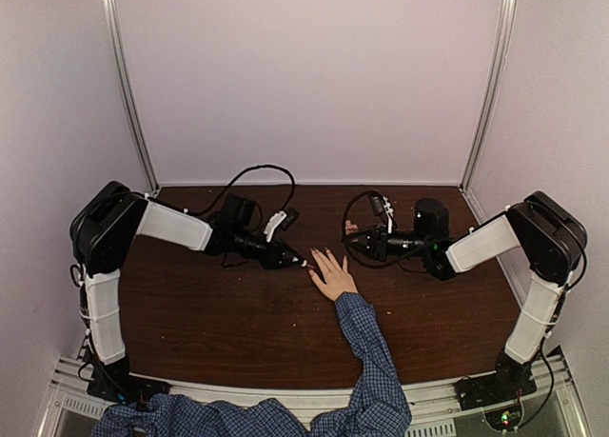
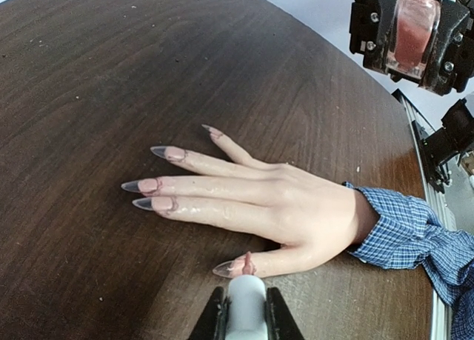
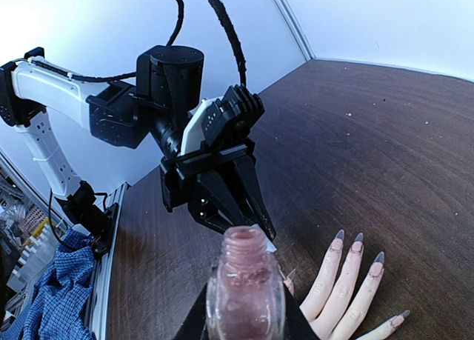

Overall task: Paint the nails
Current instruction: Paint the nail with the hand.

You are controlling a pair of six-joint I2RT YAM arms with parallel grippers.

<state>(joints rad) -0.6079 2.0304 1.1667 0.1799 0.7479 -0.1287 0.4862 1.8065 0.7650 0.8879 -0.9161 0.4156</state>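
Noticeably long, pointed nails (image 2: 141, 185) rest on woodgrain table (image 2: 111, 58).

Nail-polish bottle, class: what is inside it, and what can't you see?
Inside, pink polish shows through the glass of the uncapped bottle; its base is hidden between the jaws.

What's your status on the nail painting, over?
Left gripper shut on white cap, poised at thumb nail. Right gripper shut on open polish bottle. Nothing blocking the nails.

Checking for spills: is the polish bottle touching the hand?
Apart. The left wrist view shows bare table between the bottle and the hand.
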